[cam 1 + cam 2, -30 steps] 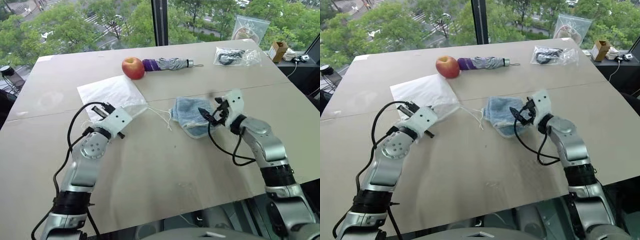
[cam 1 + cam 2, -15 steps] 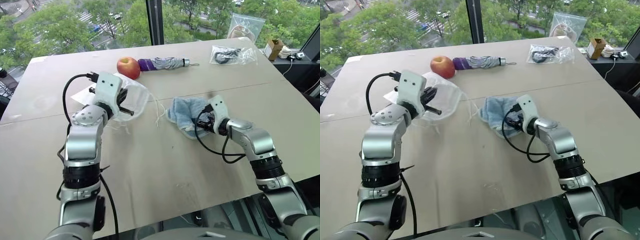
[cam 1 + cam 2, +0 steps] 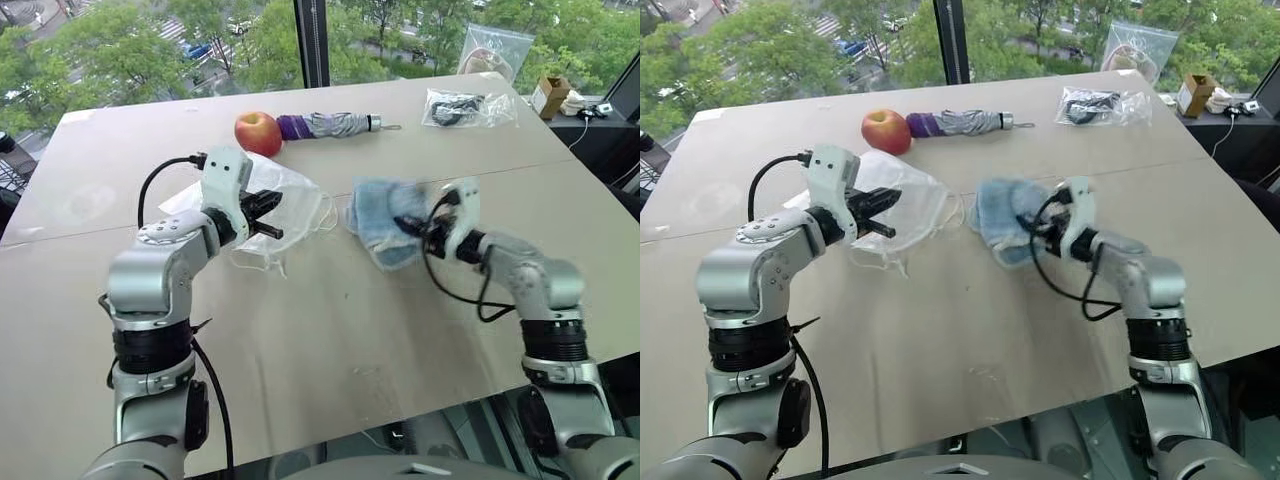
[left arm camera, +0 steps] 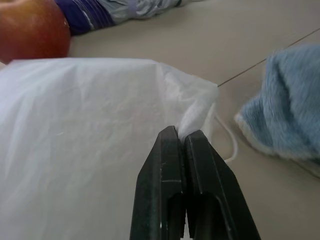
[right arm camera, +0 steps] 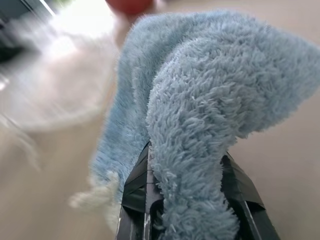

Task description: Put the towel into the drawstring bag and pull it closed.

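The left pincer [image 4: 181, 134] is clamped on the rim of the thin translucent white drawstring bag [image 3: 285, 205], lifting it off the beige counter [image 3: 330, 310]. Beside it, the right pincer [image 3: 420, 228] grips the fluffy light-blue towel [image 3: 385, 212]. Farther back lie a red apple [image 3: 257, 133] and a folded umbrella [image 3: 330, 125].

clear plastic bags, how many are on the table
2. One clear plastic bag holding something dark lies flat near the table's far right edge. The other clear plastic bag stands behind it against the window. More could be out of frame.
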Available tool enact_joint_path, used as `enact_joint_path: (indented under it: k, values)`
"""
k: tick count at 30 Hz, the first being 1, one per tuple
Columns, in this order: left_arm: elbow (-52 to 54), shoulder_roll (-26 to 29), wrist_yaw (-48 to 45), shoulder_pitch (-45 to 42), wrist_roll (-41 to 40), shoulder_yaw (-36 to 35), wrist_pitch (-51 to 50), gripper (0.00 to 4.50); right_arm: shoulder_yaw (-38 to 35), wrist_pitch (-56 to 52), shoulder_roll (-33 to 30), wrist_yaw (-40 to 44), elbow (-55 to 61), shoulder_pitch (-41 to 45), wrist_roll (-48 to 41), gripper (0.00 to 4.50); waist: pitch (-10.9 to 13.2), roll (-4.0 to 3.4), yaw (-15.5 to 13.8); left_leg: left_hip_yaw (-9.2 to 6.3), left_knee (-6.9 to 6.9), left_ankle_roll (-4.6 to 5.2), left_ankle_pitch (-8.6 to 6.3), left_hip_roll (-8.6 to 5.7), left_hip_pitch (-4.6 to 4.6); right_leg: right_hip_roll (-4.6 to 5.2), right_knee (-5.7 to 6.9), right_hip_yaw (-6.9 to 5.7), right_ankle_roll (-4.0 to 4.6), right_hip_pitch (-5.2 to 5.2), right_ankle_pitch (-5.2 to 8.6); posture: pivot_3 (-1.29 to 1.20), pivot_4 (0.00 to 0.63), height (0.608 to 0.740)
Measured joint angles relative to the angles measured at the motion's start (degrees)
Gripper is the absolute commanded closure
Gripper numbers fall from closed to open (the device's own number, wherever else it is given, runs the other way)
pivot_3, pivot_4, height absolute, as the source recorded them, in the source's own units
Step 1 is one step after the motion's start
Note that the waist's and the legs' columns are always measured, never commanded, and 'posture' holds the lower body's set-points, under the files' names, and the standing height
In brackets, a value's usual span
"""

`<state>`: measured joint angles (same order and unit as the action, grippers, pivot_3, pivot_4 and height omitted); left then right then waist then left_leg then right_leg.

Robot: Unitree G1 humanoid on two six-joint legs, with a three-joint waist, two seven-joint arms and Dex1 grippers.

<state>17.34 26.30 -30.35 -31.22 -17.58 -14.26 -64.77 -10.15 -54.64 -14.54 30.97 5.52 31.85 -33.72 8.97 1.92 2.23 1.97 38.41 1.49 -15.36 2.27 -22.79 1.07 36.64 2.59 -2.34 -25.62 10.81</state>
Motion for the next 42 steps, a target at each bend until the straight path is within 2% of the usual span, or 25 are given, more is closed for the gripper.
enact_joint_path:
  k: [3, 6, 11, 13, 16, 20, 23, 29, 33, 42]
  values:
    - [0.0, -0.5, 0.3, -0.3, -3.1, -1.7, -2.4, 4.50, -5.9, -2.7, 0.3, 0.0, 4.2, 2.4, -8.6, 4.48, 0.0, 0.00, 0.0, -0.15, -0.02, 0.00, 0.00, 0.00, 0.00, -0.02, 0.01, -0.11, 0.00, 0.01, 0.00, 0.00, 0.150, 0.740]
    - [-0.6, -1.6, 0.7, -1.5, -5.8, -3.2, -4.5, 4.50, -6.6, -4.6, 1.4, 0.0, 6.4, 2.9, -14.4, 4.48, 0.0, 0.00, 0.0, -0.12, -0.02, 0.00, 0.00, 0.00, 0.00, -0.03, 0.06, -0.20, 0.02, 0.02, 0.01, 0.00, 0.150, 0.740]
    - [-0.7, -3.4, 1.0, -4.2, -11.9, -6.5, -9.0, 4.50, 4.6, -4.5, -0.1, 1.9, 9.5, -0.8, -12.7, 4.48, 0.0, 0.00, 0.1, -0.09, 0.00, 0.00, 0.00, -0.01, 0.00, -0.03, 0.06, -0.17, 0.01, 0.02, 0.01, 0.00, 0.150, 0.740]
    - [-0.7, -3.5, 1.6, -5.1, -14.2, -7.7, -11.0, 4.50, 11.8, -3.0, -1.3, 3.0, 9.8, -2.0, -9.3, 4.48, 0.0, -0.01, 0.2, -0.11, 0.00, 0.00, 0.00, -0.01, 0.01, -0.02, 0.07, -0.13, 0.01, 0.01, 0.01, 0.00, 0.150, 0.740]
    - [-0.5, -3.1, 2.0, -4.9, -15.9, -7.9, -12.7, 4.50, 18.4, -0.9, -3.6, 4.5, 9.7, -2.9, -5.0, 4.48, 0.0, 0.00, 0.1, -0.11, 0.01, -0.01, 0.01, -0.04, 0.00, 0.00, 0.05, -0.13, 0.00, 0.02, 0.01, 0.00, 0.150, 0.740]
    - [1.5, -2.9, 1.9, -3.8, -18.9, -8.1, -14.4, 4.50, 21.0, 0.8, -2.5, 4.6, 8.8, -2.8, -2.6, 4.48, 0.0, 0.01, 0.1, -0.15, 0.03, -0.02, 0.01, -0.04, 0.00, 0.00, 0.06, -0.13, 0.01, 0.02, 0.01, 0.00, 0.150, 0.740]
    - [4.8, -2.9, 1.7, -1.7, -22.2, -7.4, -15.8, 4.50, 20.9, 1.3, 0.7, 3.4, 6.6, -1.8, -2.0, 4.48, 0.0, 0.00, 0.1, -0.22, 0.02, -0.02, 0.01, -0.03, 0.02, -0.01, 0.08, -0.11, 0.01, 0.01, 0.01, 0.00, 0.150, 0.740]
    - [8.6, -2.9, 1.8, 0.7, -26.4, -6.5, -16.7, 4.50, 18.1, 1.3, 10.0, -3.3, 1.1, 0.0, -2.0, 4.48, 0.0, 0.00, 0.1, -0.38, 0.02, -0.08, 0.05, -0.03, 0.01, 0.00, 0.10, -0.17, 0.02, 0.02, 0.01, 0.00, 0.150, 0.740]
    - [10.8, -3.0, 1.8, 2.0, -29.0, -6.5, -16.2, 4.50, 8.3, 1.8, 21.5, -9.0, -5.3, 0.9, -8.1, 4.48, 0.0, 0.00, 0.1, -0.44, 0.02, -0.12, 0.07, -0.04, 0.00, 0.02, 0.09, -0.20, 0.03, 0.03, 0.00, 0.00, 0.150, 0.740]
    - [10.7, -3.2, 3.4, 3.3, -32.0, -5.3, -16.0, 4.50, -1.7, 5.2, 22.8, -15.6, -9.0, 1.2, -26.9, 4.48, 0.0, -0.02, 0.1, -0.55, 0.02, -0.12, 0.08, -0.08, -0.04, 0.05, 0.07, -0.28, 0.03, 0.06, 0.00, 0.00, 0.150, 0.740]
